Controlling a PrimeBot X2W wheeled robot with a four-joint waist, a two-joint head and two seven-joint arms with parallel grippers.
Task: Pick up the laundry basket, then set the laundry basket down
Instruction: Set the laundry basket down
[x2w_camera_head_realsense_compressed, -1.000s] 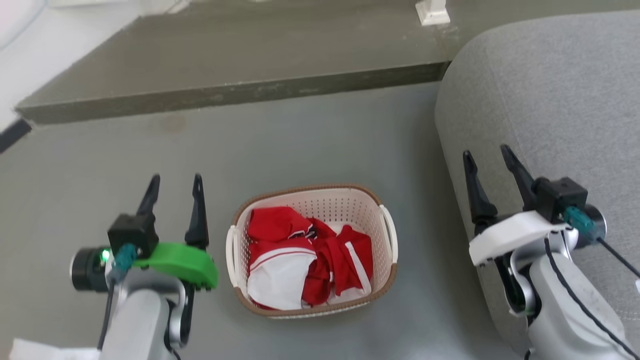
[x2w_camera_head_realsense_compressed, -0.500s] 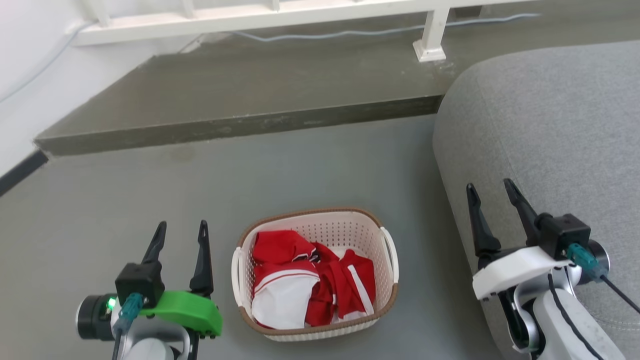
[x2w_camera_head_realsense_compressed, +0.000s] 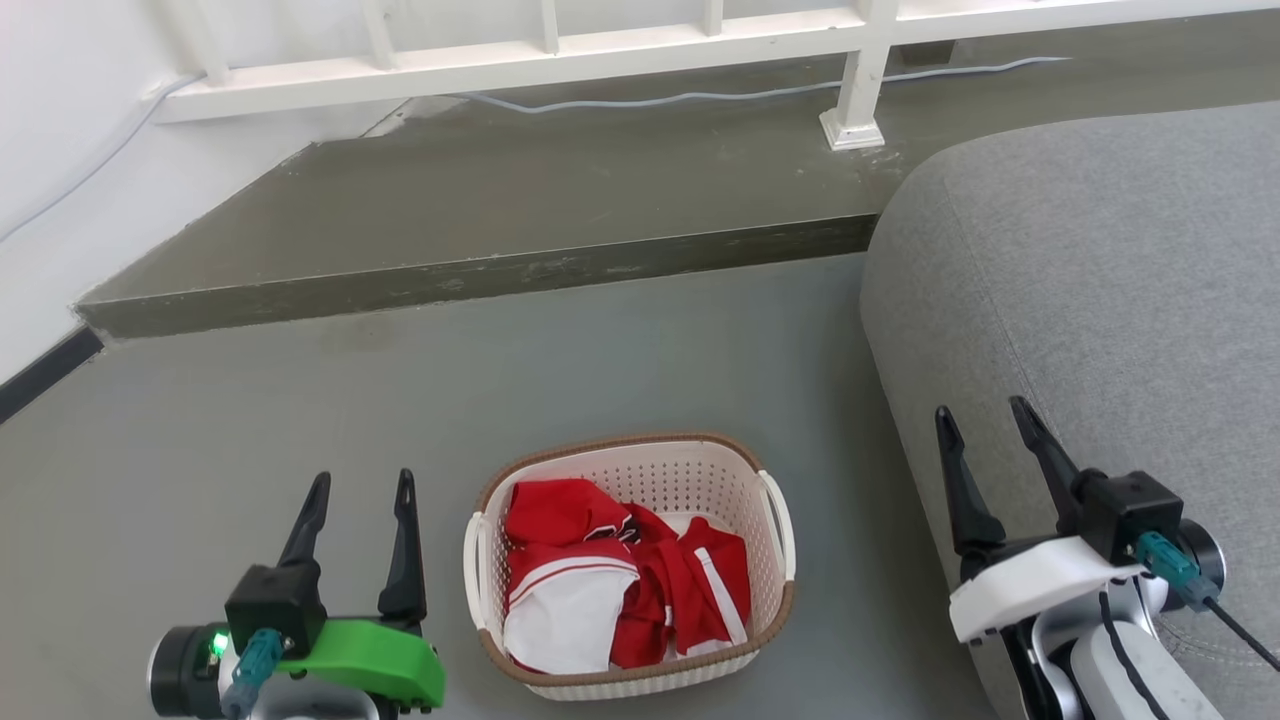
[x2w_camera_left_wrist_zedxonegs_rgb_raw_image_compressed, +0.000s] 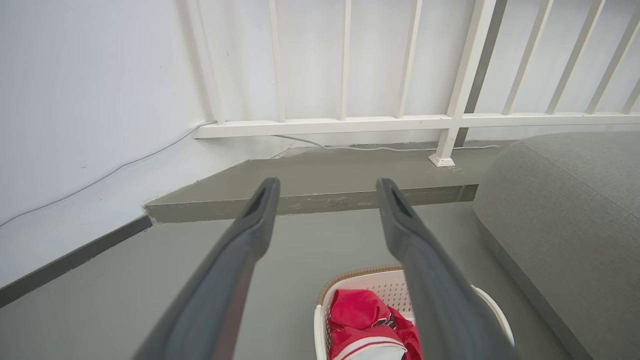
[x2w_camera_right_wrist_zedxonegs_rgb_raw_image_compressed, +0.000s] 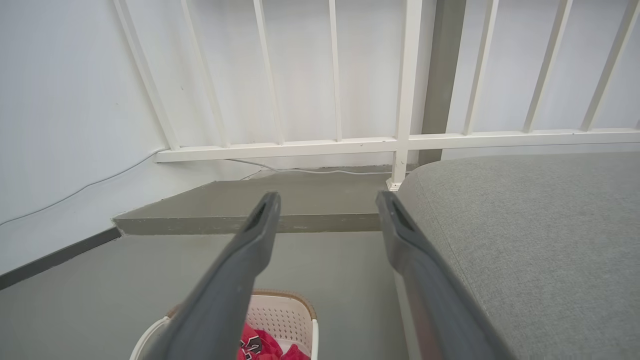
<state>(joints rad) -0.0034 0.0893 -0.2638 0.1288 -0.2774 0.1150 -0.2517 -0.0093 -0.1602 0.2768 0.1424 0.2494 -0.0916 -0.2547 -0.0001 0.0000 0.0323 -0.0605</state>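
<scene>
Across the head view spreads a grey floor (x2w_camera_head_realsense_compressed: 620, 360), where the laundry basket (x2w_camera_head_realsense_compressed: 620, 441) stands upright near 6 o'clock. A grey sofa (x2w_camera_head_realsense_compressed: 1100, 280) fills the basket's 3 o'clock side. At its 12 o'clock a raised concrete step (x2w_camera_head_realsense_compressed: 520, 200) carries a white railing (x2w_camera_head_realsense_compressed: 600, 50). Red and white clothes (x2w_camera_head_realsense_compressed: 600, 570) lie inside the basket. The left tool (x2w_camera_head_realsense_compressed: 362, 476) hovers at its 9 o'clock and the right tool (x2w_camera_head_realsense_compressed: 979, 406) at its 3 o'clock. Both have their fingers apart and grip nothing.
</scene>
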